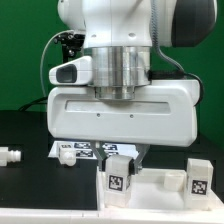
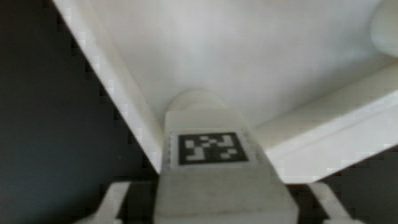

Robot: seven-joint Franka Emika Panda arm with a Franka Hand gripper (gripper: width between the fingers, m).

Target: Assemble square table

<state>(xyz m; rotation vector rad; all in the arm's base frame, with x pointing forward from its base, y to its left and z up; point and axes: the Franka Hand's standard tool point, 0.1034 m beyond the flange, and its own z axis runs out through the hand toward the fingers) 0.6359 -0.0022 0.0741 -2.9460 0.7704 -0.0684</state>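
The white square tabletop (image 1: pixel 150 200) lies at the front of the table. Two short white legs with black-and-white tags stand on it: one (image 1: pixel 120 180) under my hand, one (image 1: pixel 197 177) at the exterior view's right. My gripper (image 1: pixel 122 153) is down around the first leg. In the wrist view this leg (image 2: pixel 214 148) runs up between my fingers (image 2: pixel 121 200), with a black finger pad against each side, so the gripper (image 2: pixel 224 198) is closed on it. The tabletop (image 2: pixel 231 50) fills the view behind it.
The marker board (image 1: pixel 80 152) lies behind the tabletop. A small white part (image 1: pixel 10 156) lies on the black table at the exterior view's left. A green wall stands behind the arm.
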